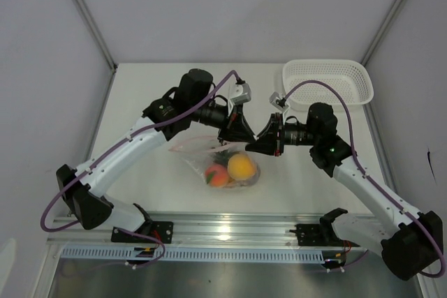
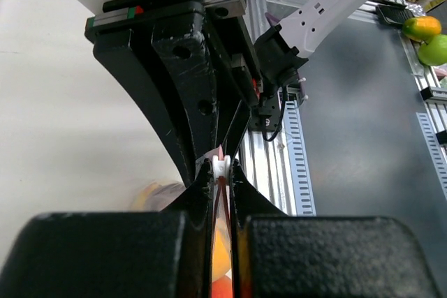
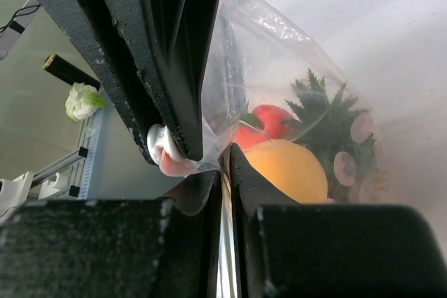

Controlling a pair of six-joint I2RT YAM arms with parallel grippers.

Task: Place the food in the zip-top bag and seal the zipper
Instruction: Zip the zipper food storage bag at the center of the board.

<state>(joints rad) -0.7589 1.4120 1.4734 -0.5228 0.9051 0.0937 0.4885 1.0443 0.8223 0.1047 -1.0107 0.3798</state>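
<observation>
The clear zip-top bag [image 1: 209, 153] hangs above the white table between the arms, with the food [image 1: 241, 167] inside: a yellow-orange fruit, a peach [image 1: 216, 176] and a green crown [image 3: 321, 106]. My left gripper [image 2: 221, 167] is shut on the zipper [image 2: 222, 193] at its white slider [image 2: 220, 165], with the pink-red strip running between the fingers. My right gripper [image 3: 225, 164] faces it, almost touching, and pinches the bag's [image 3: 279, 54] plastic edge right beside the slider [image 3: 159, 146]. From above, both grippers [image 1: 237, 134] [image 1: 262, 143] meet over the bag's mouth.
A white mesh basket [image 1: 328, 82] stands at the table's back right. An aluminium rail [image 1: 230, 232] with the arm bases runs along the near edge. Grey walls close in the table's left, right and back.
</observation>
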